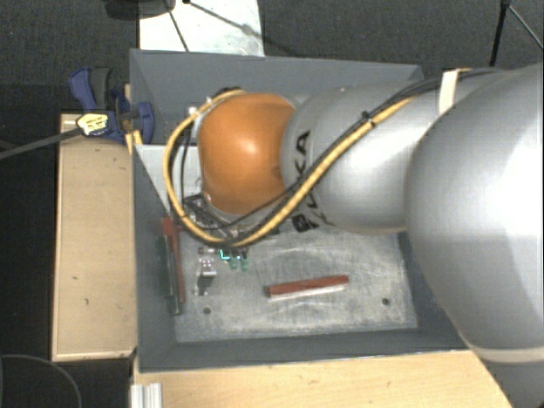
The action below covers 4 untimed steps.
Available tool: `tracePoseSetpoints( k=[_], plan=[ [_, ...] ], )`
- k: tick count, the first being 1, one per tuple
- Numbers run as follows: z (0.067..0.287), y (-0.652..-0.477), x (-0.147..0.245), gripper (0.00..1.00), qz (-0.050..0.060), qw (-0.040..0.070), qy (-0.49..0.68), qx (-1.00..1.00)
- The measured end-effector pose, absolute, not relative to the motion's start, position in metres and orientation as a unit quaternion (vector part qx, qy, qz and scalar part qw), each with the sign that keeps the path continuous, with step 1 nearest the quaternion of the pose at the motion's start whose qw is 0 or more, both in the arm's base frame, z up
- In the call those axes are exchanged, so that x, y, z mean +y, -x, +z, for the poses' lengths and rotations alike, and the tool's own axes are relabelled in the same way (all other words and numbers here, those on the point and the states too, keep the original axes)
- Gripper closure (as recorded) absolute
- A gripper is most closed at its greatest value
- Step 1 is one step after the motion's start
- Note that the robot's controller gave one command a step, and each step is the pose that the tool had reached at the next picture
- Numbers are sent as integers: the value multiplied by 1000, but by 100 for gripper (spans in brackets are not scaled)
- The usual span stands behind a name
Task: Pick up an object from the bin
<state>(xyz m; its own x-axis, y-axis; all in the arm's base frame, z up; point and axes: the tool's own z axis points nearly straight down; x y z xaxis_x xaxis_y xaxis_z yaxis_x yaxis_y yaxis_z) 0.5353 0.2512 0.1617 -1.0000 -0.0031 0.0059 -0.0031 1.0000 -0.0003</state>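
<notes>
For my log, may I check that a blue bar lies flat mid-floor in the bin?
Not quite: the camera view shows the bar is reddish-brown, not blue; it does lie flat mid-floor in the bin.

One camera looks down on the bin (280, 347) from above, seemingly somewhat sideways; the arm (382, 160) looms nearest, right.

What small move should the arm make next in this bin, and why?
Probably a short sideways shift toward the reddish-brown bar. The gripper hangs low in the bin, between that bar and a thin dark stick along the wall at the view's left. The bar lies flat on open floor, clear of the walls, so it looks easier to grasp than the stick.
</notes>
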Motion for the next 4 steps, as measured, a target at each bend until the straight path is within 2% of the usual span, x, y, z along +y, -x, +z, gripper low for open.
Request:
tracePoseSetpoints(
  k=[1,2,3,4],
  plan=[
    [166,-538,250,0,-1,-1,1,-1000],
    [96,-501,206,0,-1,-2,36,-999],
    [70,-496,199,0,1,2,97,-995],
    [73,-538,150,100,-2,-3,-90,-996]
  ],
)
